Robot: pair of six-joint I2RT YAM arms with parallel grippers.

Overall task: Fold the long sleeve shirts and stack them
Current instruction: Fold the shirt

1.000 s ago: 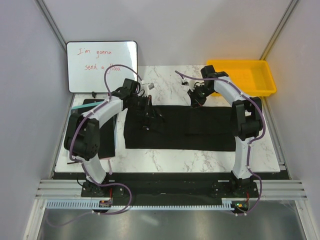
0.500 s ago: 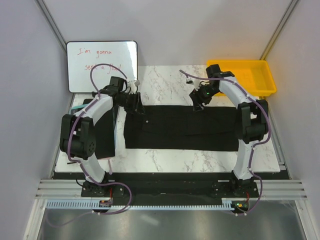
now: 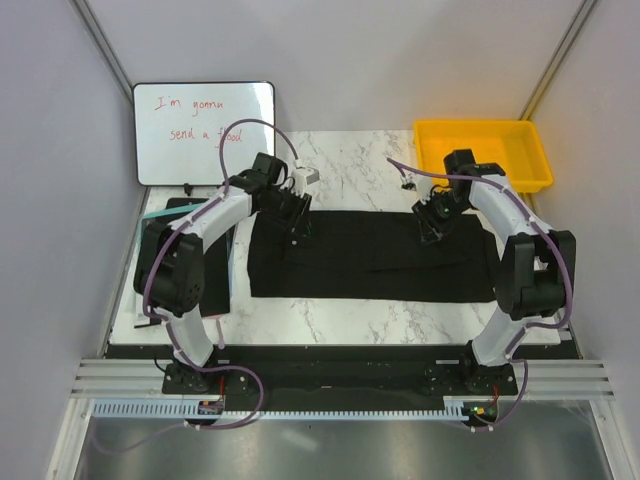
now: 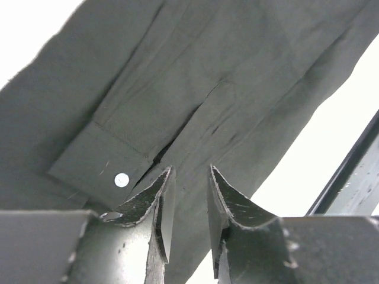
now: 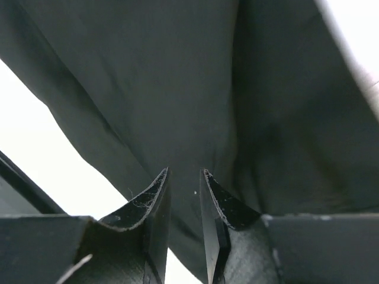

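While their scuffed black jaws stood narrowly parted on nothing, the left gripper [image 4: 189, 171] and right gripper [image 5: 183, 173] hung just above the shirt [image 4: 237, 71], soft matte black cloth creased beneath them, a pale round button [image 4: 121, 179] near the left one.

One black long sleeve shirt [image 3: 370, 262]. Two grippers in all: left gripper [image 3: 297, 226], right gripper [image 3: 432, 229]. One whiteboard [image 3: 204, 133], one yellow tray [image 3: 487, 128], one black board [image 3: 213, 290], one marble table [image 3: 340, 320].

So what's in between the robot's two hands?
Just the black shirt, spread flat from the left hand across to the right hand. Nothing else lies there. The top view shows it.
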